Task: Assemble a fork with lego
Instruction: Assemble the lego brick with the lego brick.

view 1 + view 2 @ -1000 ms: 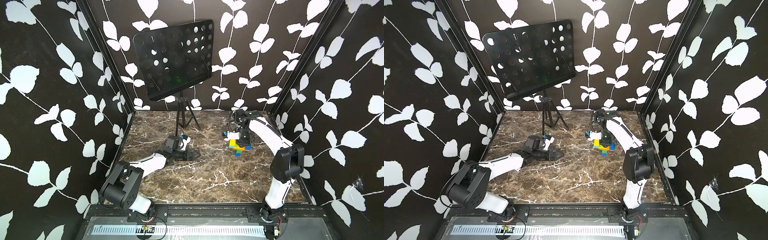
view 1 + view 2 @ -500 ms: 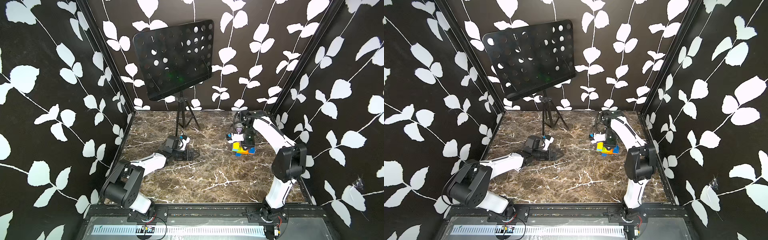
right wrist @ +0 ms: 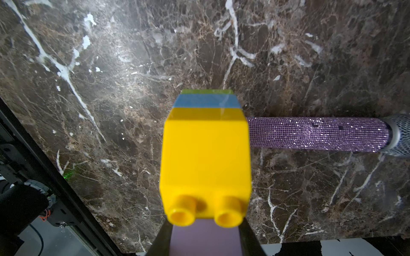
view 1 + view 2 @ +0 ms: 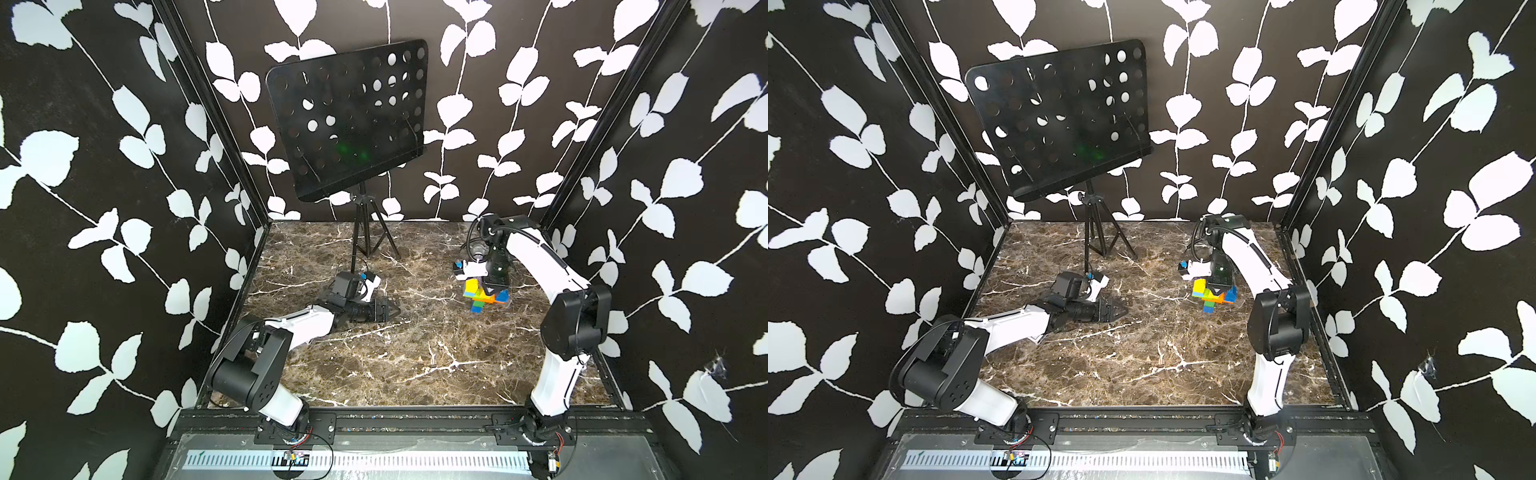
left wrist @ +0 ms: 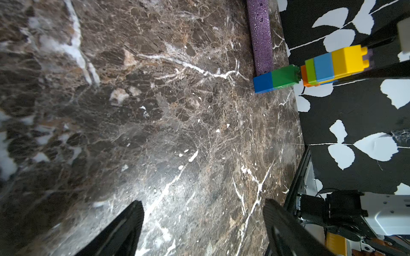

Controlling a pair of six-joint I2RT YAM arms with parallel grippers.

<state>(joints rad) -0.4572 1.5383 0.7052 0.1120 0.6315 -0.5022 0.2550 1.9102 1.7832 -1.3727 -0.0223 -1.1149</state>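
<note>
While the fork (image 4: 482,296) is held at the far right of the marble table (image 4: 415,365), its pale lilac prong (image 3: 205,239) is pinched between the clenched fingers of the right gripper (image 4: 493,287), blue stem end pointed down; contact with the marble cannot be told. Just beside the stem, a glittery purple microphone (image 3: 317,134) is laid flat. Well apart, the left gripper (image 5: 203,208) is rested low at centre-left, fingers spread, nothing grasped. At the back, a black music stand (image 4: 349,120) is set.
</note>
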